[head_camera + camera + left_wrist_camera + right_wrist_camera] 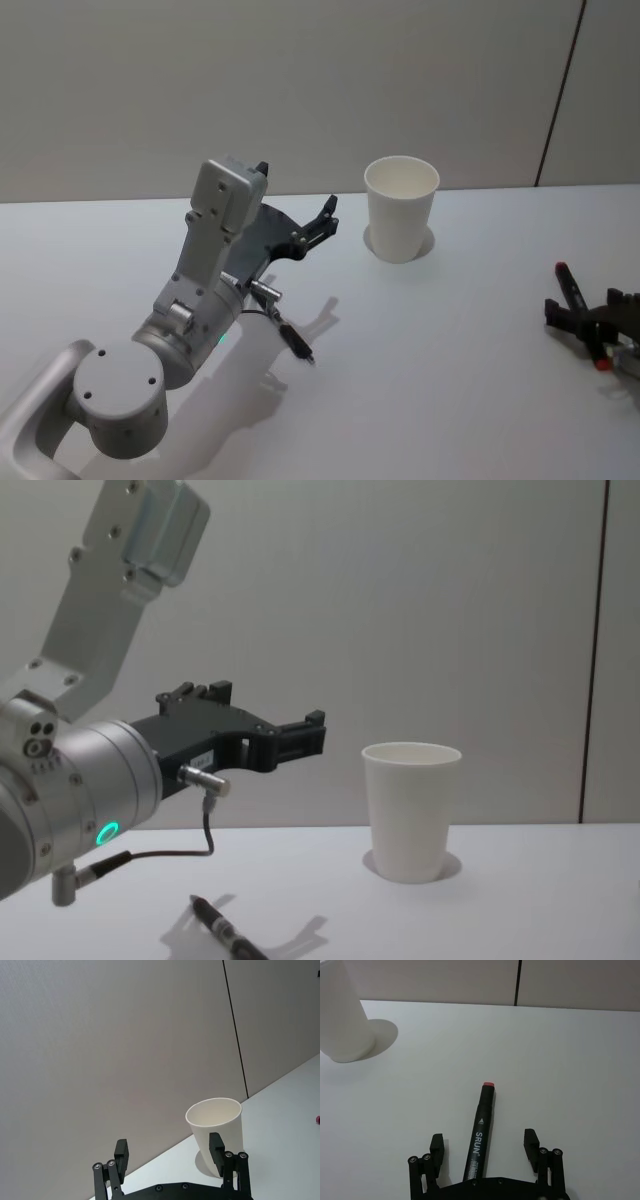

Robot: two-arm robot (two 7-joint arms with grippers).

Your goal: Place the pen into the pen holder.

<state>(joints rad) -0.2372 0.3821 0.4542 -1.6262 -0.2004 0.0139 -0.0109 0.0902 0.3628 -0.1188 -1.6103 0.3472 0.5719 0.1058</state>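
Observation:
The pen (482, 1115) is a black marker with a red end, lying flat on the white table (450, 330) at the right. My right gripper (484, 1137) is low over it and open, one finger on each side of the barrel, not touching it. In the head view the right gripper (583, 312) and the pen (570, 285) sit near the right edge. The pen holder, a plain white paper cup (400, 210), stands upright and empty at the back middle. My left gripper (169, 1145) hangs open and empty above the table, left of the cup (220, 1120).
A slim dark pen-like object (297, 343) lies on the table under the left arm, beside a thin cable from the wrist. A grey wall with a dark vertical seam (560, 90) stands behind the table. Bare tabletop lies between the cup and the right gripper.

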